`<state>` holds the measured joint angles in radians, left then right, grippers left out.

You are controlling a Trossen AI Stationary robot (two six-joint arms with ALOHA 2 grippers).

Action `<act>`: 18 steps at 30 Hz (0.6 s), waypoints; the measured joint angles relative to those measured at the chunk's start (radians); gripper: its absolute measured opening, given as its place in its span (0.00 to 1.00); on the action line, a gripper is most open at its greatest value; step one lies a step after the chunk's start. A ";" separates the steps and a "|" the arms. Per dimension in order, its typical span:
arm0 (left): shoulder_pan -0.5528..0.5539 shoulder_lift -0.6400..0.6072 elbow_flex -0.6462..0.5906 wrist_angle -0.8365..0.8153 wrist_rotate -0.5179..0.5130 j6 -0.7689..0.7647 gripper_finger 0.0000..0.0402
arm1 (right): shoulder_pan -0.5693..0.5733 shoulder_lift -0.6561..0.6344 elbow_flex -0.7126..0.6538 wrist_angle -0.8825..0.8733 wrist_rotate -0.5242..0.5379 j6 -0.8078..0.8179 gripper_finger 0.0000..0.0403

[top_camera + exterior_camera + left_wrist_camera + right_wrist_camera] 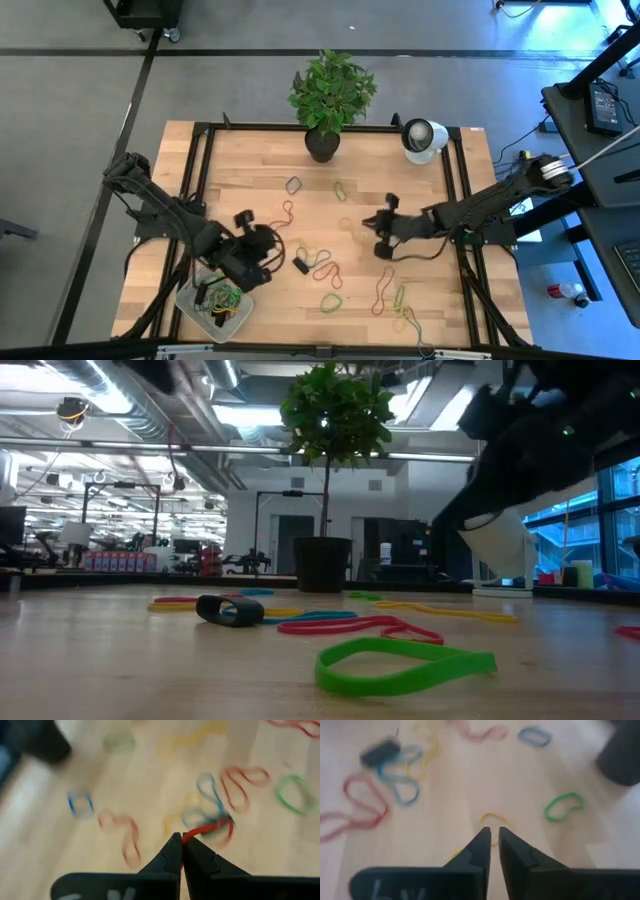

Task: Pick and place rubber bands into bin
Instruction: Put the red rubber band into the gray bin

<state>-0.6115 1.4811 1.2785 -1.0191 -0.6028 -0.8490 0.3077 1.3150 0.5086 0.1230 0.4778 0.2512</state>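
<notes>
While many thin, floppy rubber bands (330, 270) in green, red, yellow and blue are scattered over the pale wooden table (250, 170), a handful has already been gathered in the shallow translucent whitish plastic bin (190, 300) at the table's near left corner. The left hand (182, 851) is clenched on a thin red rubber band (207, 827), which is seen pinched at the fingertips in the left wrist view and trailing forward from them; in the high view this hand (262, 245) is placed just beside the bin, on its far right side. The right hand (493, 837) is held low over the middle of the table, its fingers only a narrow slit apart, with a thin yellow rubber band (492, 816) lying just ahead of the tips; nothing is seen gripped between them.

The bands are judged to be very light, soft and limp, so that they will sag and dangle once lifted and may cling to a finger when released. A single strand is best pinched across its width, at a part of the loop lying clear of its neighbours. Where loops overlap, as near the small dark block-like object (300, 265), two may be dragged up together.
</notes>
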 joint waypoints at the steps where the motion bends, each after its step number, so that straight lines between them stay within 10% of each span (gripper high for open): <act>1: -0.014 0.000 0.028 -0.057 0.039 -0.072 0.01 | -0.011 -0.042 -0.045 0.062 0.000 -0.007 0.08; 12: -0.199 0.000 0.107 -0.349 0.472 -0.777 0.01 | -0.043 -0.419 -0.446 0.530 0.003 -0.052 0.04; 18: -0.340 0.005 0.096 -0.338 0.516 -1.018 0.01 | -0.043 -0.489 -0.483 0.534 0.002 -0.022 0.01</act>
<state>-0.9517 1.4857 1.3750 -1.3567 -0.0865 -1.8673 0.2646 0.8256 0.0254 0.6571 0.4797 0.2293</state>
